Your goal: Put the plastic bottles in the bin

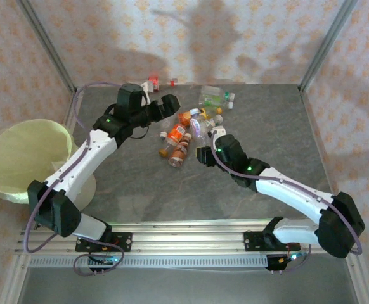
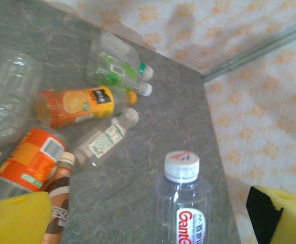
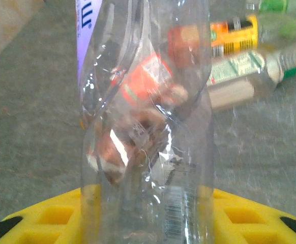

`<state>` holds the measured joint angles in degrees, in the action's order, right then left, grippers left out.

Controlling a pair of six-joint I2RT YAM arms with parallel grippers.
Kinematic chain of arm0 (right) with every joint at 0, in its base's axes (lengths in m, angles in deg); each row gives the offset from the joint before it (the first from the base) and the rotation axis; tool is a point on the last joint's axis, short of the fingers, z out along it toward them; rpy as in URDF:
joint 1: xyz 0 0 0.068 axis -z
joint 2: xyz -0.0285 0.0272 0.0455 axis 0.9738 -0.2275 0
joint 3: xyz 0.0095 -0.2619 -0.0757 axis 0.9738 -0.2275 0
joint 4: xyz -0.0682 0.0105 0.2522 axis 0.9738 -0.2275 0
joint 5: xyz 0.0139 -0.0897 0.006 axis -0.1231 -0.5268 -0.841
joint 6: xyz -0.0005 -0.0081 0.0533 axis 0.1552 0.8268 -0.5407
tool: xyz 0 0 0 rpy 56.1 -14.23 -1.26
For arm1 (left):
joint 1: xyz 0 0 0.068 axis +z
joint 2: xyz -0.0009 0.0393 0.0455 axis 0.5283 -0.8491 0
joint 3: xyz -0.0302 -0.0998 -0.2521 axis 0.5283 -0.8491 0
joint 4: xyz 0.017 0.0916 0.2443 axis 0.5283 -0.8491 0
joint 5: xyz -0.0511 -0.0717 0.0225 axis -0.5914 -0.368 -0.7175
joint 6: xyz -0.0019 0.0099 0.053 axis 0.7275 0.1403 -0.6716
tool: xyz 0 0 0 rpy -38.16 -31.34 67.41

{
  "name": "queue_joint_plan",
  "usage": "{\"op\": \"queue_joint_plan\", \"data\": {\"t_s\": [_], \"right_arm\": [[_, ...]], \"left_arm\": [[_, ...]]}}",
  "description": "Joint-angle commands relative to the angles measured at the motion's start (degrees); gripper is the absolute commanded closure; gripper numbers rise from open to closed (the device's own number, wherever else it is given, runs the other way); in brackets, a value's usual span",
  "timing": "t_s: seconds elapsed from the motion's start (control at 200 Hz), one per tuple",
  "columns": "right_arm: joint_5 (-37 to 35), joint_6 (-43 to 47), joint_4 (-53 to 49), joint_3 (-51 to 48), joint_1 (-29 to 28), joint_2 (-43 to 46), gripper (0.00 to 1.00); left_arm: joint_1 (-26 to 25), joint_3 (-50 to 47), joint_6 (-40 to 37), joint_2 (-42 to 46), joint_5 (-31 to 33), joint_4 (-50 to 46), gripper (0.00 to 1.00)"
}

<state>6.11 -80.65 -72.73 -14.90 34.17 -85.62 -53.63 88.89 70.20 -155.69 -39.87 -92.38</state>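
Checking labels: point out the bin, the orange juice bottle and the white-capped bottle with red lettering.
bin [image 1: 19,158], top view, inner wall.
orange juice bottle [image 2: 82,104], left wrist view, label.
white-capped bottle [image 2: 182,199], left wrist view, clear body under cap.

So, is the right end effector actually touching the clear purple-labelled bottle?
Touching. The right wrist view shows the clear bottle pinched between the yellow pads of the right end effector, its wall buckled inward.

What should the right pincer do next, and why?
Probably pass the bottle to the left pincer. The right pincer is shut on a clear plastic bottle, other bottles lie close behind it on the table, and the bin stands off to the left, so the open left pincer on that side can take the bottle there.
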Motion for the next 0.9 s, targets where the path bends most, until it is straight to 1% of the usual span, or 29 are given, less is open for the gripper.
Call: {"op": "queue_joint_plan", "data": {"t_s": [0.0, 0.045, 0.09, 0.185, 0.25, 0.32, 0.4, 0.485, 0.631, 0.751, 0.896], "right_arm": [[2.72, 1.15, 3.85, 3.04, 0.38, 0.83, 0.59], [4.73, 1.15, 4.99, 3.58, 0.4, 0.82, 0.59], [6.83, 1.18, 6.55, 3.98, 0.4, 0.8, 0.59], [9.54, 1.25, 8.24, 4.99, 0.32, 0.79, 0.59], [10.11, 1.67, 8.77, 5.66, 0.31, 0.79, 0.59], [11.14, 2.45, 9.67, 6.11, 0.24, 0.87, 0.59], [11.92, 3.39, 10.03, 6.83, 0.07, 0.64, 0.58], [10.91, 3.86, 10.34, 7.28, -0.04, -0.07, 0.58], [9.73, 5.99, 9.46, 9.7, -0.04, -1.67, 0.58], [10.71, 8.83, 8.24, 11.59, -0.04, -2.81, 0.58], [12.06, 10.01, 8.15, 11.8, -0.04, -3.13, 0.58]], "left_arm": [[-1.72, 1.17, -2.75, -0.9, -5.69, 3.98, 0.0], [-2.79, 1.66, -3.57, -1.58, -6.97, 4.13, 0.0], [-4.08, 2.66, -4.86, -2.3, -6.92, 3.03, 0.0], [-6.55, 5.16, -6.88, -3.62, -2.69, -1.16, 0.0], [-6.87, 5.87, -7.09, -4.37, -1.95, -2.61, 0.0], [-6.83, 5.59, -6.33, -4.75, -1.78, -2.02, 0.0], [-6.93, 5.22, -5.36, -5.08, -3.74, 0.21, 0.01], [-7.34, 6.09, -5.47, -5.7, -5.31, 0.5, 0.06], [-7.97, 8.42, -7.58, -5.95, -2.7, -3.85, 0.17], [-7.97, 8.51, -7.37, -5.56, -2.51, -3.45, 0.23], [-7.97, 7.37, -6.39, -4.9, -2.01, -1.38, 0.31]]}}
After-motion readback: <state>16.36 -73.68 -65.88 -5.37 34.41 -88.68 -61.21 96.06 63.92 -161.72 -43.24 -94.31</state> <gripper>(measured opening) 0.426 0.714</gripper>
